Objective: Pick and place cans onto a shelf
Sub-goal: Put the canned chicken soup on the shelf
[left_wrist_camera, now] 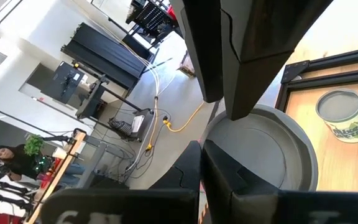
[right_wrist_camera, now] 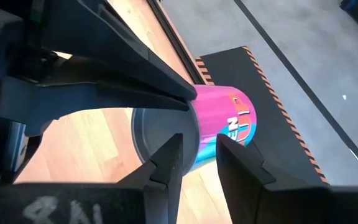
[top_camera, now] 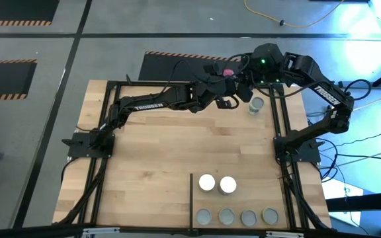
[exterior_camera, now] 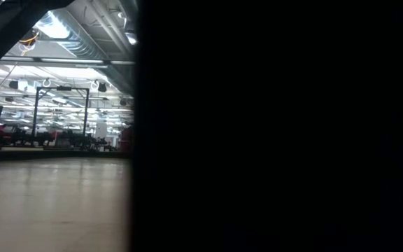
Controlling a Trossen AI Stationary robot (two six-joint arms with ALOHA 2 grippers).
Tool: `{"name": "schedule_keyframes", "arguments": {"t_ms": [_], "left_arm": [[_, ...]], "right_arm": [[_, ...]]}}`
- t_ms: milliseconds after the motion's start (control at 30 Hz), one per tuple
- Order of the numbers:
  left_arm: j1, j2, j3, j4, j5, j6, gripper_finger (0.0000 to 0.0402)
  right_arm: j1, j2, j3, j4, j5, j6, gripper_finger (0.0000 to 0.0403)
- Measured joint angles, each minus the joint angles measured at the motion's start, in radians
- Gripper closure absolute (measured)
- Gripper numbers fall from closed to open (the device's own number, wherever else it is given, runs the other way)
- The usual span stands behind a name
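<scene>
Pink can (right_wrist_camera: 225,127): upper centre of high view, grasped by left end effector (top_camera: 229,82). Green-sided can (top_camera: 256,105): bench (top_camera: 151,152), right. Six cans on shelf (top_camera: 243,198), lower right.

"trossen" is printed in white on the left arm (top_camera: 152,102) and on the right arm (top_camera: 327,94).

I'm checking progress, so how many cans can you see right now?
8: four grey-topped cans in a row and two white-topped cans on the shelf, one can near the far edge, one pink can held by the left gripper.
</scene>
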Motion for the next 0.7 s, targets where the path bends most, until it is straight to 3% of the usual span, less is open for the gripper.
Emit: {"name": "schedule_keyframes", "arguments": {"t_ms": [700], "left_arm": [[-0.026, 0.0, -0.001, 0.04, 0.028, 0.009, 0.0401]], "right_arm": [[0.0, -0.001, -0.003, -0.041, -0.011, 0.002, 0.0304]]}}
